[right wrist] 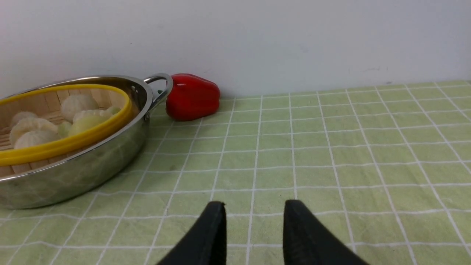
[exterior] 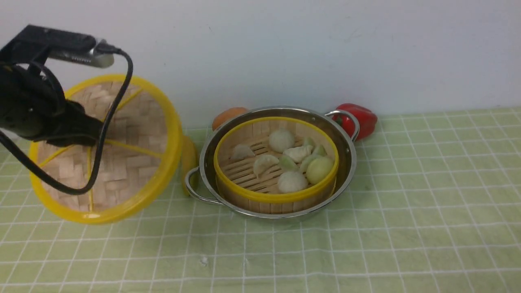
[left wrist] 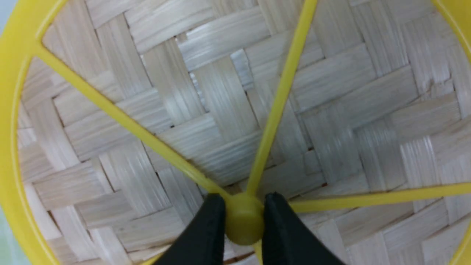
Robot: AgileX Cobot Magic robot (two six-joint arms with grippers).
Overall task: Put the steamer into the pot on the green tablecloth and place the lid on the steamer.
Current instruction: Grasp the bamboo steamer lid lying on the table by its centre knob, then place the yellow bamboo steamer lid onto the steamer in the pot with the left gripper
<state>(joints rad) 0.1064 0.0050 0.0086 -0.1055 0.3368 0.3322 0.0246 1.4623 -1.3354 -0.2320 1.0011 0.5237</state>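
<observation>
Left claw [left wrist: 243, 217] — pinching the central knob of the flat woven bamboo lid with thick yellow rim [exterior: 134, 138], which is tipped nearly upright, left of the wide shiny steel pot [exterior: 351, 162] | slatted bamboo steamer [exterior: 276, 198] holding dumplings sits inside the pot on the pale green grid tablecloth [exterior: 407, 203] | right claw [right wrist: 252, 221] — spread, nothing between, over the cloth
</observation>
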